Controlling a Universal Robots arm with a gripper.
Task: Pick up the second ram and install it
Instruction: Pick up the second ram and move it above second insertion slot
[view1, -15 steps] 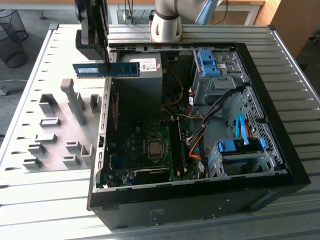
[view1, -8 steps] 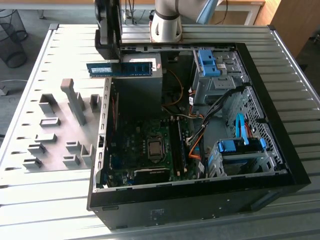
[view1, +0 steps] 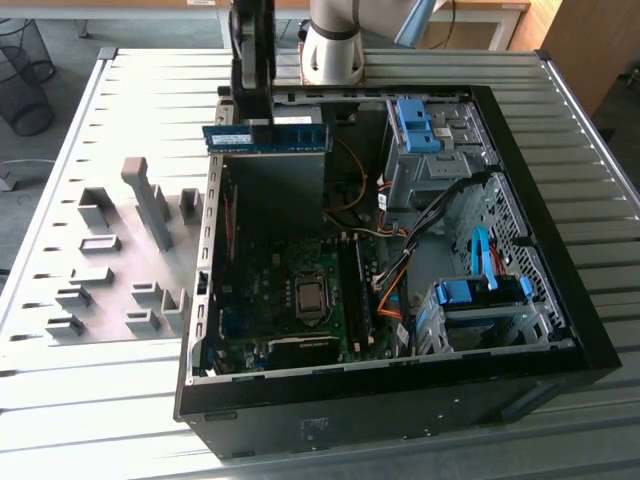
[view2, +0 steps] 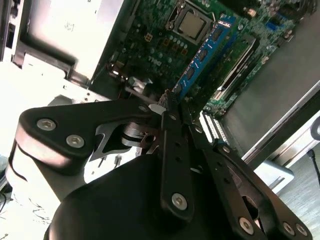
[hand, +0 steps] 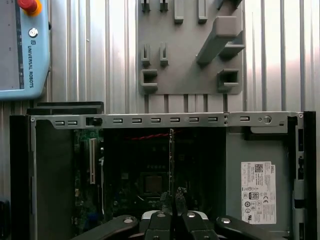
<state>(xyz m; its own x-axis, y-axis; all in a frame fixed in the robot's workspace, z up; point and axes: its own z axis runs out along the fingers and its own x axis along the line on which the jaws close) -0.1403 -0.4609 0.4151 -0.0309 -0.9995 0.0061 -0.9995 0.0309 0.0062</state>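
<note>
Gripping the thin blue circuit-board second ram (view1: 267, 138) in the black claw (view1: 252, 120) over the open black computer case (view1: 400, 400), we judge pickup done and installation outstanding.

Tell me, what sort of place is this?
Probably a robotics lab or test workshop: an open computer case sits on a ribbed metal table, a gripper holds a blue ram above it, and grey fixture blocks stand beside it.
</note>
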